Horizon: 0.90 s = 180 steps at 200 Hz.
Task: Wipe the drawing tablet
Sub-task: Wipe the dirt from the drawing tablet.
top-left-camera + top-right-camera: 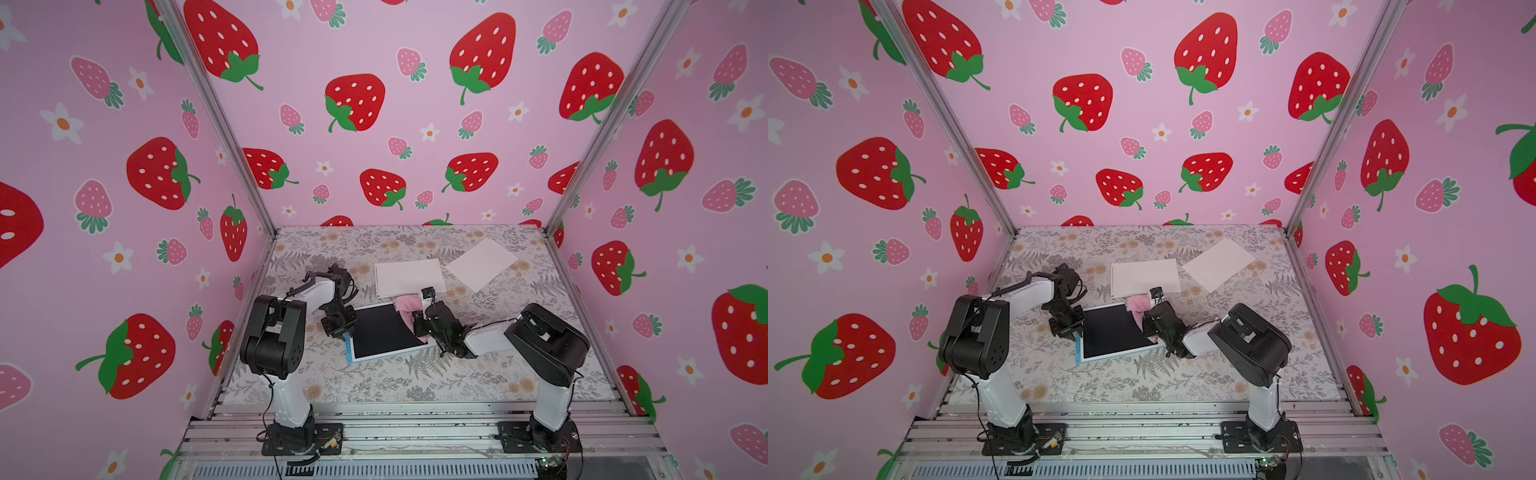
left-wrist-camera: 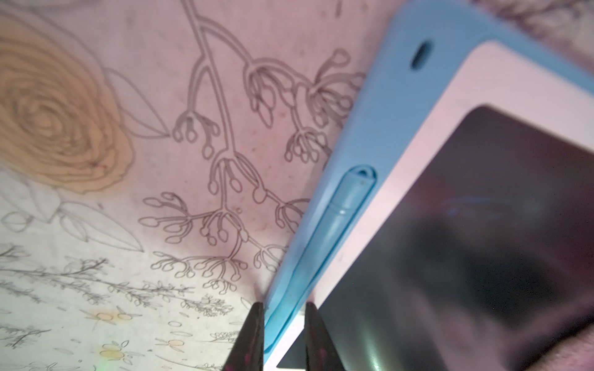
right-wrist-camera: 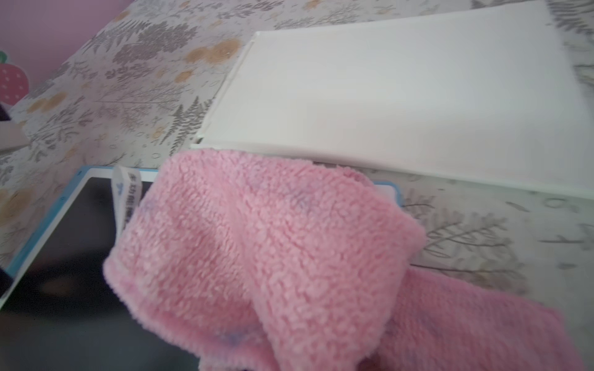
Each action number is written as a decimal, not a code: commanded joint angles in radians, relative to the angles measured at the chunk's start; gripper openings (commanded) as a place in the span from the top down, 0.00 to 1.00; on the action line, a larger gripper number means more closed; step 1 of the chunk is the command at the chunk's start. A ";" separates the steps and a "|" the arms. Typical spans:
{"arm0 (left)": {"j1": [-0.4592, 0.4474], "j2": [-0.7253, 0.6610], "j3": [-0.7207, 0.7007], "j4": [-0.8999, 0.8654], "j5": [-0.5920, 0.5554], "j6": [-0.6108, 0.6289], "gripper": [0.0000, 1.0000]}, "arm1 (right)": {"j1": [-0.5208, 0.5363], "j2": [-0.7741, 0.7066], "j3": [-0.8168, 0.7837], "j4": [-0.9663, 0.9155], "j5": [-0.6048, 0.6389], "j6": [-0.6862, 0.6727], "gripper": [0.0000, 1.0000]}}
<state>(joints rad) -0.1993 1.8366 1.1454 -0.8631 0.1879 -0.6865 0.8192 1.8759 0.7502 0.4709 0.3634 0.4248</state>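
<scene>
A: In both top views, where did the tablet (image 1: pixel 380 330) (image 1: pixel 1113 330) lie?

B: Flat near the middle of the table (image 1: pixel 457 382), dark screen up. The left gripper (image 1: pixel 341 328) sat at its left edge and the right gripper (image 1: pixel 420 325) over its right edge. A pink cloth (image 1: pixel 406 303) was draped across the tablet corner nearest the table's back edge. Two white sheets (image 1: pixel 409 276) lay just behind, toward that back edge.

A: And the left wrist view?

B: The left gripper (image 2: pixel 284 337) had its two fingers pinched on the tablet's blue rim, just beside the pen (image 2: pixel 340 218) clipped in its slot. I judged that a sensible hold. The frame looked stiff and the whole thing light, so it would likely skate on the table when rubbed. The screen was glossy, with a faint bluish smear, and was better not squeezed.

A: The right wrist view?

B: The fingers themselves were out of sight. They were clenched, though, and the cloth (image 3: pixel 273 257) bunched out from where they sat, so I took it as grasped. It looked soft, fluffy and limp. It would fold rather than push, so a grip on a thick gathered fold seemed right. It covered the tablet's (image 3: pixel 64 257) corner, with its tag hanging over the screen.
</scene>
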 commanded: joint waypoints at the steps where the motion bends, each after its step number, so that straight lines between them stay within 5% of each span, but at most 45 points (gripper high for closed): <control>1: -0.022 0.090 -0.049 0.044 -0.032 -0.025 0.79 | 0.108 0.062 0.000 -0.141 0.013 -0.044 1.00; 27: -0.024 0.089 -0.044 0.038 -0.034 -0.029 0.79 | 0.215 0.145 0.108 -0.200 0.112 -0.033 1.00; 75: -0.027 0.084 -0.057 0.044 -0.035 -0.034 0.79 | -0.030 0.041 -0.113 -0.095 0.047 0.043 1.00; 107: -0.028 0.087 -0.065 0.055 -0.029 -0.039 0.79 | 0.183 0.094 0.049 -0.154 -0.002 -0.048 1.00; 124: -0.029 0.084 -0.065 0.056 -0.027 -0.036 0.79 | 0.262 0.155 0.135 -0.210 0.088 -0.056 1.00; 155: -0.032 0.083 -0.075 0.058 -0.024 -0.039 0.79 | 0.061 0.084 -0.053 -0.173 0.085 0.094 1.00; 180: -0.034 0.079 -0.078 0.061 -0.026 -0.041 0.79 | -0.018 -0.030 -0.200 -0.122 0.060 0.061 1.00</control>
<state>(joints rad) -0.2134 1.8343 1.1416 -0.8539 0.1940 -0.7052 0.8913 1.8774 0.7040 0.5220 0.4107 0.4690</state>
